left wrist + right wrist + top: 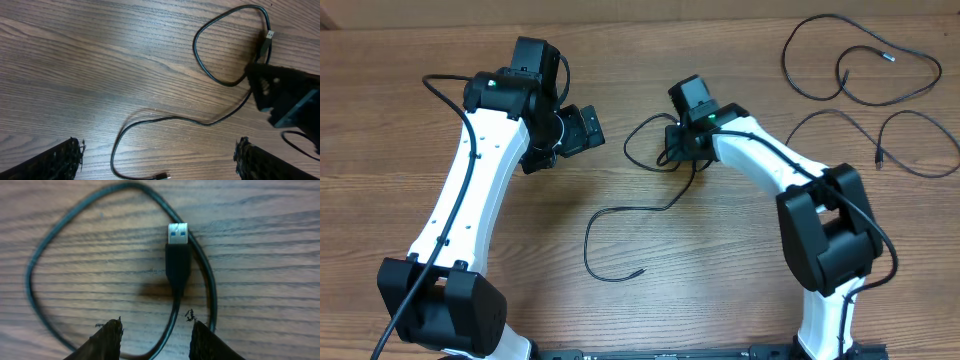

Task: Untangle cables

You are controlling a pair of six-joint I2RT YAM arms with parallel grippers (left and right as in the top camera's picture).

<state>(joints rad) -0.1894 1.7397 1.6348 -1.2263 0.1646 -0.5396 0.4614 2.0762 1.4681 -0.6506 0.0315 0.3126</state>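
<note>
Arm links: white on left arm, right arm.
Joints: black, blocky, green lights.
Wiring: black, thick.
Left gripper: black ragged fingers.

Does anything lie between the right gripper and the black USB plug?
Nothing visible. The black USB plug with a blue insert lies on the wooden table ahead of the partly open right gripper, and only its own thin black cord loops around it.

No text, label, brand, number or sign can be read on anything here: the cables, the white arms and the wooden table show none.
</note>
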